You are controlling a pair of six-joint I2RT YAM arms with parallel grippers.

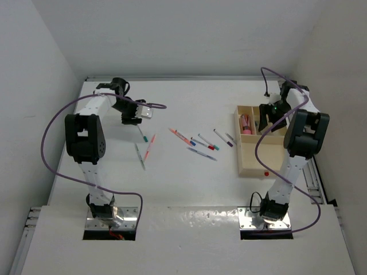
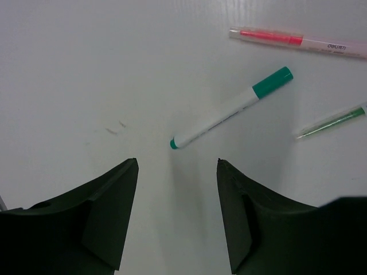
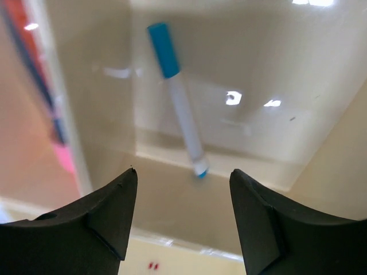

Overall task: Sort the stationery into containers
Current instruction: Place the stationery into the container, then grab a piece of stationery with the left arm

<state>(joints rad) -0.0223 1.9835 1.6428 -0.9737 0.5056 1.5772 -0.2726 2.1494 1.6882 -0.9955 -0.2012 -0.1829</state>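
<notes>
Your left gripper [image 2: 178, 220] hangs spread wide above the teal-capped marker [image 2: 229, 109], lined up to grab it. Your right gripper [image 3: 180, 220] is empty, jaws apart over the wooden tray [image 1: 258, 160]. A blue-capped marker [image 3: 178, 97] lies inside mid-frame, with a pink blur at the left edge, maybe more pens.

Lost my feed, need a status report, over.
Left tool open, teal-capped marker just ahead. Right tool open above tray, blue-capped marker lying inside. Nothing blocking.

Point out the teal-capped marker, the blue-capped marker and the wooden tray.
teal-capped marker [image 2: 221, 114], left wrist view, on its white barrel
blue-capped marker [image 3: 184, 117], right wrist view, on its white barrel
wooden tray [image 1: 246, 160], top view, bare floor of large section
</notes>
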